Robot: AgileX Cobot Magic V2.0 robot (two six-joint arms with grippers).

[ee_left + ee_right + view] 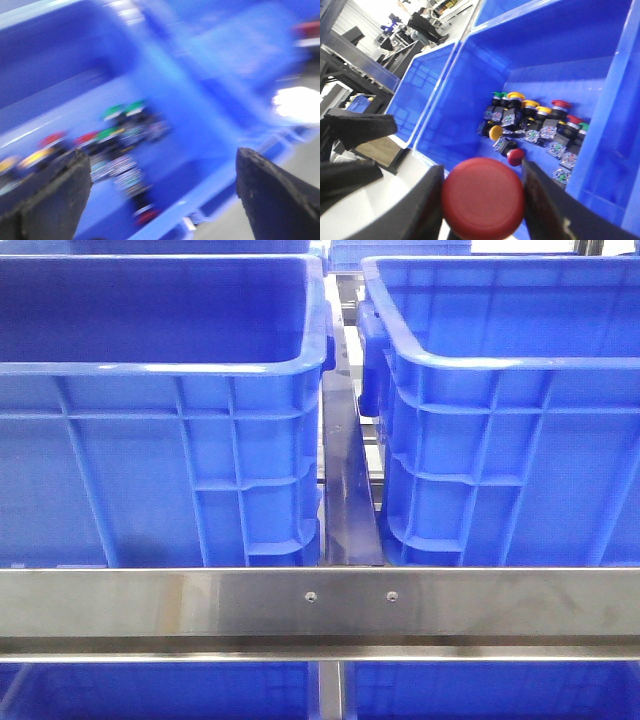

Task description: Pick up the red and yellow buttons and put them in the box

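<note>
My right gripper (482, 200) pinches a dark red domed plastic button (483, 197) above a blue ribbed plastic crate (470, 95) of switches; a loose yellow button (495, 132) lies inside. Left gripper (160, 195) spread, empty. I judge nothing placed yet.

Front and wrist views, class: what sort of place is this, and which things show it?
Probably an industrial workshop or parts-sorting station: large blue plastic crates behind a steel frame rail, and a heap of push-button switches in one crate.
</note>
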